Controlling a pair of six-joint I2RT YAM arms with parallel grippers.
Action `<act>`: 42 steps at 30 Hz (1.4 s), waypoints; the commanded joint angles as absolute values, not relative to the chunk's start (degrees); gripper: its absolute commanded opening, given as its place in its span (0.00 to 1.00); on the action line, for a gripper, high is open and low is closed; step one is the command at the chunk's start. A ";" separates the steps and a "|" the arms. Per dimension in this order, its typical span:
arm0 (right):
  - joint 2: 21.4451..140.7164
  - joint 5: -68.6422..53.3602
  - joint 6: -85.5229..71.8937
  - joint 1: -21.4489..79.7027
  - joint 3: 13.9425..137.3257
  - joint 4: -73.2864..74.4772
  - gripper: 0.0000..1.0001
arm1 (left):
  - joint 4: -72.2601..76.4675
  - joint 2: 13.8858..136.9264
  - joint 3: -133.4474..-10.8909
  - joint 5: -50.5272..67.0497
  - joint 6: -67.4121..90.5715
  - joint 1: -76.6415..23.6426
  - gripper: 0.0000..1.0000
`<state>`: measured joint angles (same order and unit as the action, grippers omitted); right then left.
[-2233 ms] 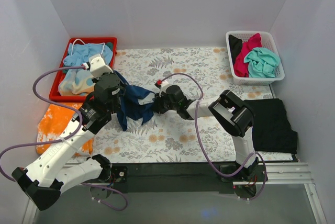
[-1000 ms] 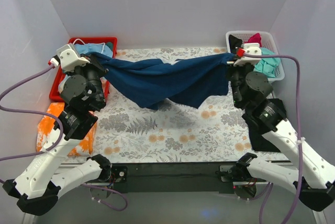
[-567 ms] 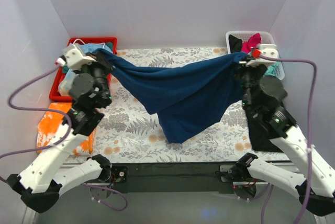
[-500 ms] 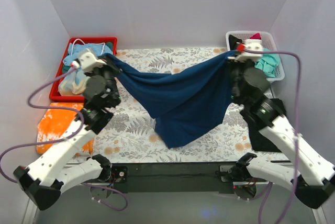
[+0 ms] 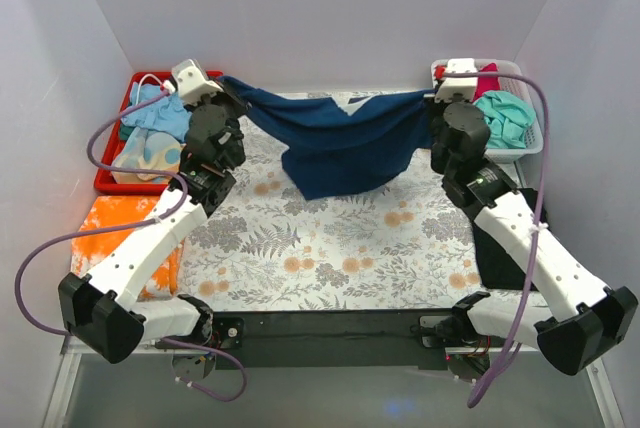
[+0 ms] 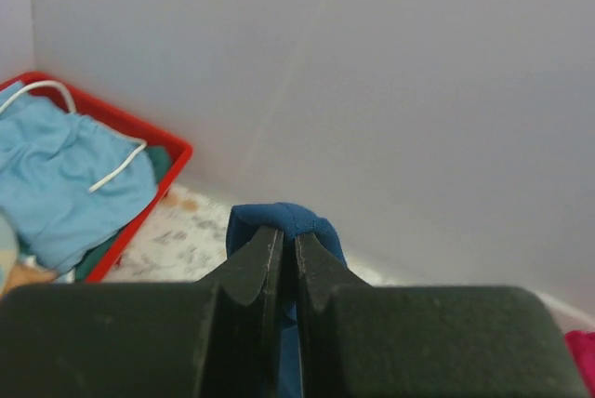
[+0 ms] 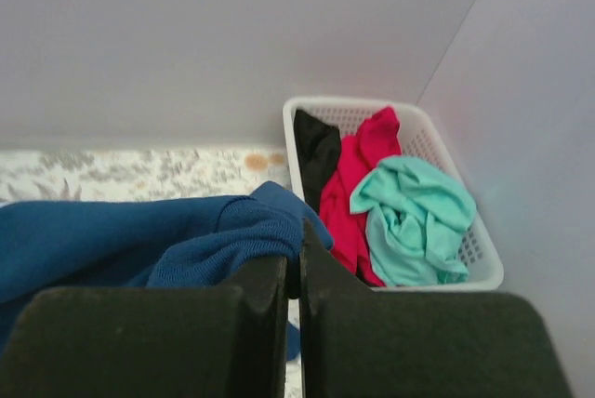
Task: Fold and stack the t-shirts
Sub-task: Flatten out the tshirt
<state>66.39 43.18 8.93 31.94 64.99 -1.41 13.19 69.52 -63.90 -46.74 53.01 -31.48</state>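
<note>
A navy-blue t-shirt (image 5: 340,143) hangs stretched between both grippers above the far part of the table. My left gripper (image 5: 222,83) is shut on its left end, seen in the left wrist view (image 6: 286,221). My right gripper (image 5: 432,98) is shut on its right end, seen in the right wrist view (image 7: 232,231). A white basket (image 5: 530,148) at the far right holds a magenta tee (image 5: 468,106), a teal tee (image 5: 505,116) and a black garment (image 7: 316,152). A black t-shirt (image 5: 525,238) lies folded at the right edge.
A red tray (image 5: 107,183) at the far left holds light-blue cloth (image 5: 155,113). An orange cloth (image 5: 110,238) lies at the left edge. A floral mat (image 5: 330,238) covers the table. White walls close in on three sides.
Both grippers have carried the navy t-shirt toward the back wall. Its hanging part now reaches less far toward the front than half a second ago.
</note>
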 commanded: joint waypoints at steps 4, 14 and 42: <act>64.51 38.77 13.01 29.44 77.25 -7.47 0.01 | 9.06 72.41 -76.89 -30.08 60.81 -22.78 0.00; 52.04 35.51 9.14 29.44 70.57 -4.92 0.01 | 8.88 64.07 -72.07 -29.09 60.56 -22.68 0.00; 75.59 13.54 3.17 13.80 88.51 -5.62 0.01 | 4.22 91.68 -103.81 -18.28 64.34 -14.41 0.00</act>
